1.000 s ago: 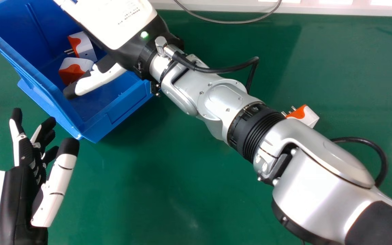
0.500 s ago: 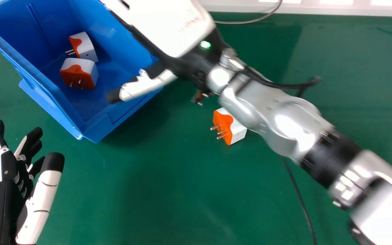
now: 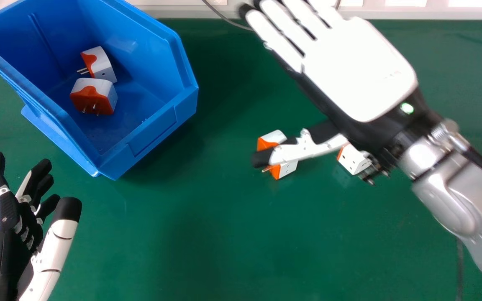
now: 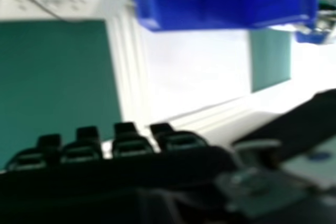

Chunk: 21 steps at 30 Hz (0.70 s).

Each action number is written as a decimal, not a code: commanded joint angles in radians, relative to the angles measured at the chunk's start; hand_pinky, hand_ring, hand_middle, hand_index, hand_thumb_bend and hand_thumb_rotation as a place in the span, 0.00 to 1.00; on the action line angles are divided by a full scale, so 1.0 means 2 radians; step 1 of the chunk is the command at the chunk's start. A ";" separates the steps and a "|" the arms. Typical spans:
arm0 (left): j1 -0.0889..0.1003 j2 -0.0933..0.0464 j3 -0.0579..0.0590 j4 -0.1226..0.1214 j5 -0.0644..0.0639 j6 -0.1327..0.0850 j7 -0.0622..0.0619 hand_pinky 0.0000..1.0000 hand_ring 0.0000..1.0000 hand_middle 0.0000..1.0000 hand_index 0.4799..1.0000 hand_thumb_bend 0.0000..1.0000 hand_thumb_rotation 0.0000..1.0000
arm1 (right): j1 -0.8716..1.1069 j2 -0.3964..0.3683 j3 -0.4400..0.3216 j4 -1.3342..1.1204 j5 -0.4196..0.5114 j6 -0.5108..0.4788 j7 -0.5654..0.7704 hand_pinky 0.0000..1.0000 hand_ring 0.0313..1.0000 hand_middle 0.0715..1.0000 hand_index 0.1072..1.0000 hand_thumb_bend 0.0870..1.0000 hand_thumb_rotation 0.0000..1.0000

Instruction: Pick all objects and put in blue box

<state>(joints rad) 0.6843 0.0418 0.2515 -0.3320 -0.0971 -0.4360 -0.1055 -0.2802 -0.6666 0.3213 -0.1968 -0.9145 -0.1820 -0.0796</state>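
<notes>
With two adapters [image 3: 92,100] inside the blue box [image 3: 153,129], two loose plugs [image 3: 352,160] right of it are left, the right hand [image 3: 345,71] and left hand [image 3: 4,255] uncurled.

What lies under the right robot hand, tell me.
Under the right robot hand: one white-and-orange plug adapter, partly covered by its thumb, and a second adapter, partly covered nearer the wrist. Anything beneath the rest is hidden.
</notes>
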 commanded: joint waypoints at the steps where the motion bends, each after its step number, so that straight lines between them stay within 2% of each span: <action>1: 0.004 -0.001 0.002 -0.006 0.002 -0.012 0.001 0.93 0.95 0.94 0.89 0.71 0.70 | 0.014 -0.003 -0.018 -0.020 0.002 0.000 0.008 1.00 1.00 1.00 1.00 0.62 1.00; 5: -0.002 -0.001 -0.001 -0.001 0.006 -0.016 0.001 0.93 0.94 0.94 0.89 0.70 0.70 | 0.051 0.004 -0.027 -0.006 -0.003 0.006 0.012 1.00 1.00 1.00 1.00 0.59 1.00; 11: -0.005 -0.002 -0.006 0.002 0.008 -0.017 0.001 0.93 0.95 0.94 0.89 0.70 0.70 | 0.060 0.043 -0.008 0.037 -0.026 0.032 0.013 0.99 1.00 1.00 1.00 0.57 0.99; 14: -0.004 -0.002 -0.008 -0.002 0.009 -0.016 0.000 0.93 0.95 0.94 0.89 0.70 0.70 | 0.059 0.068 0.003 0.050 -0.041 0.054 0.014 0.96 0.97 0.99 0.98 0.57 0.96; 18: -0.002 -0.001 -0.010 0.000 0.006 -0.020 -0.002 0.93 0.95 0.94 0.90 0.69 0.70 | 0.064 0.093 0.007 0.066 -0.051 0.077 0.001 0.94 0.96 0.98 0.98 0.58 0.95; 21: 0.000 -0.002 -0.011 -0.001 0.000 -0.019 -0.005 0.93 0.95 0.94 0.90 0.70 0.70 | 0.065 0.081 -0.006 0.080 -0.050 0.081 -0.006 0.93 0.96 0.97 0.97 0.58 0.94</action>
<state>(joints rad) 0.6699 0.0404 0.2298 -0.3238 -0.0881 -0.4484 -0.1101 -0.1505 -0.4862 0.3386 -0.0352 -1.0171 -0.0303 -0.0664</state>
